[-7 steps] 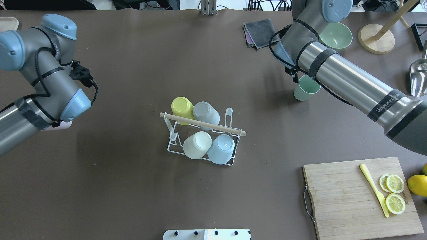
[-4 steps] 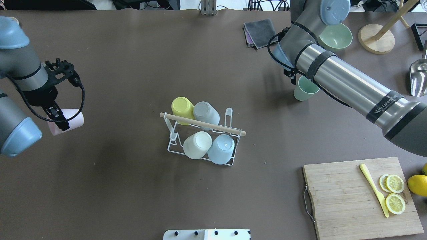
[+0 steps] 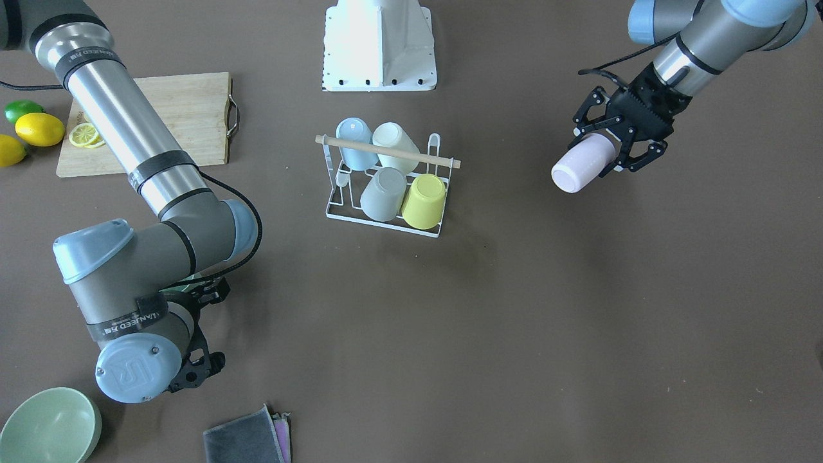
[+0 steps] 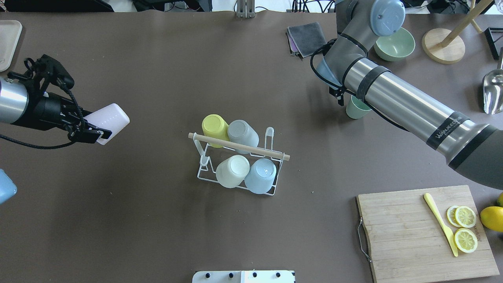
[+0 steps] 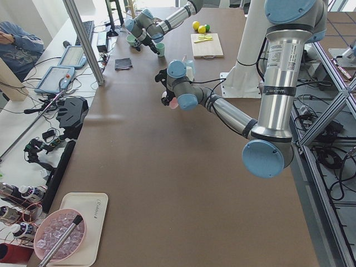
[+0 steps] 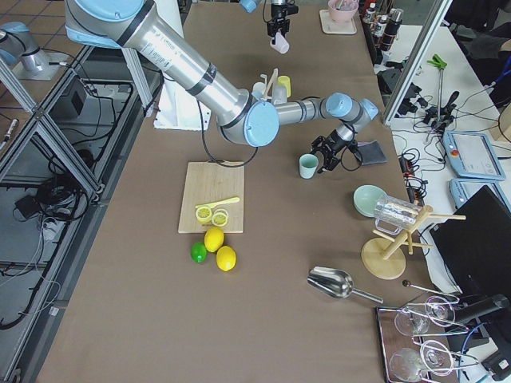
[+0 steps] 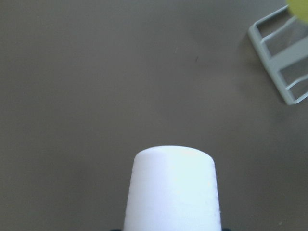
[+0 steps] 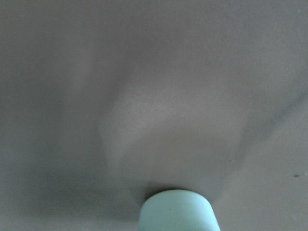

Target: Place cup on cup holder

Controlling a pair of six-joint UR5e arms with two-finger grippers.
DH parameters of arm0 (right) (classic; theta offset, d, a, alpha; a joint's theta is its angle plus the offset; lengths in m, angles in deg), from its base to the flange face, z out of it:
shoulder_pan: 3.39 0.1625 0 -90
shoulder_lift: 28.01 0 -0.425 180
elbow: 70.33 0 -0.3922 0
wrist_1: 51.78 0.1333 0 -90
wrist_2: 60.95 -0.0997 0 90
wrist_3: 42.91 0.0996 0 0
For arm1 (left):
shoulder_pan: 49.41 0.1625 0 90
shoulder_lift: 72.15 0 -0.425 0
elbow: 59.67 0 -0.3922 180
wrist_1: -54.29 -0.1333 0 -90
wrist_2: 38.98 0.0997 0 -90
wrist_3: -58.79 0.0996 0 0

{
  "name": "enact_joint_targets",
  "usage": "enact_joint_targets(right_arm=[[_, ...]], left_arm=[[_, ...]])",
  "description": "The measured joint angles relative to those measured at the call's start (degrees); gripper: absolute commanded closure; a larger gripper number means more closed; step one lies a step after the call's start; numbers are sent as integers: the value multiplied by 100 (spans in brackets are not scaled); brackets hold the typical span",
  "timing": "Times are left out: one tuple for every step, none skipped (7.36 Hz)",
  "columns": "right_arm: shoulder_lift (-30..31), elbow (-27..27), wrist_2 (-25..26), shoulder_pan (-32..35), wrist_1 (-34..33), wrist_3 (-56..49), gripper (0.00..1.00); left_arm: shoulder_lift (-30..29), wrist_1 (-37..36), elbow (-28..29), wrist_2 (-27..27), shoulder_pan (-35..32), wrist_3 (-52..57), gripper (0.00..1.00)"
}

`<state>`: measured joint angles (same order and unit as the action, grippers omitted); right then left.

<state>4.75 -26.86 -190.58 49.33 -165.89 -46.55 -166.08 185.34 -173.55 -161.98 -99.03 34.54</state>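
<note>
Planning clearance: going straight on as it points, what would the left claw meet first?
Likely bare table, its held pink cup leading; the cup holder lies off to one side. Depth is unclear.

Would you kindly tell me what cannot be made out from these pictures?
- Right gripper: jaws hidden behind its wrist in front-facing view, under the forearm overhead.
- Green cup: half covered by that arm overhead; blurred in right wrist view.
- Holder: cut off by left wrist view's edge.
</note>
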Motion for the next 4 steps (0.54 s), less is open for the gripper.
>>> enact_joint_targets(right_arm=[[1, -25, 19, -72, -3, -14, 0], [4, -67, 88, -118, -7, -42, 0], [7, -99, 232, -136, -13, -119, 0], [12, -113, 342, -137, -21, -223, 0]], left_arm=[[79, 1002, -4, 818, 299, -180, 44], [109, 1754, -5, 1630, 639, -244, 44], [94, 2329, -11, 2301, 927, -293, 44], [43, 2721, -14, 2828, 1124, -384, 44]])
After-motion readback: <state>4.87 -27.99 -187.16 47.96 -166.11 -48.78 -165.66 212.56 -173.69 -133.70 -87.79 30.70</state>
